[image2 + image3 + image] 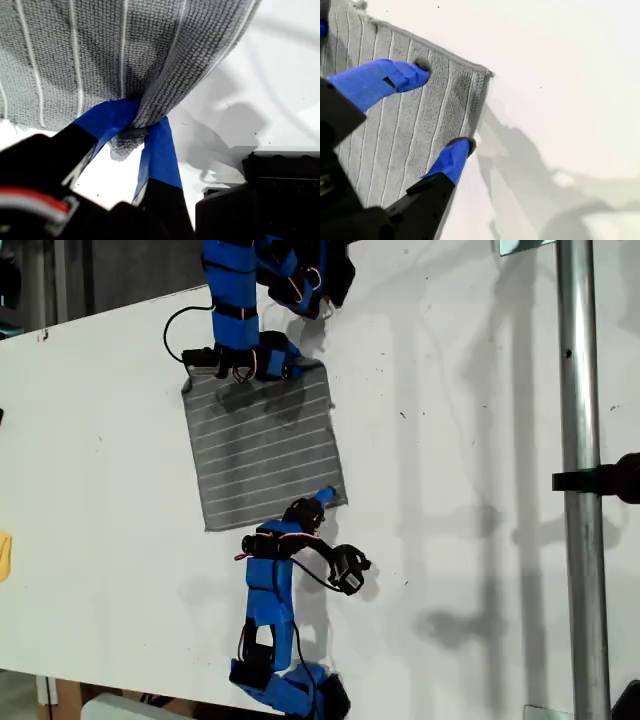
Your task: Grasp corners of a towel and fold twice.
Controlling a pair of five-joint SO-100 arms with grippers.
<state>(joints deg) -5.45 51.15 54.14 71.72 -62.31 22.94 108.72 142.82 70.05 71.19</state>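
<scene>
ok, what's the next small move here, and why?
Probably shut my second gripper: it sits open with both fingertips pressed on the towel beside a corner, while my first gripper is clamped on another corner.

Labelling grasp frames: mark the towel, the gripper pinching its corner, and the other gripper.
towel [262, 445], exterior view, middle of the striped cloth.
my first gripper [132, 132], first wrist view, between tips shut on a bunched corner.
my second gripper [445, 107], second wrist view, between open tips over the towel.

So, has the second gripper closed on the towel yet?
No: in the second wrist view my second gripper is open, fingertips apart on the flat towel.
</scene>
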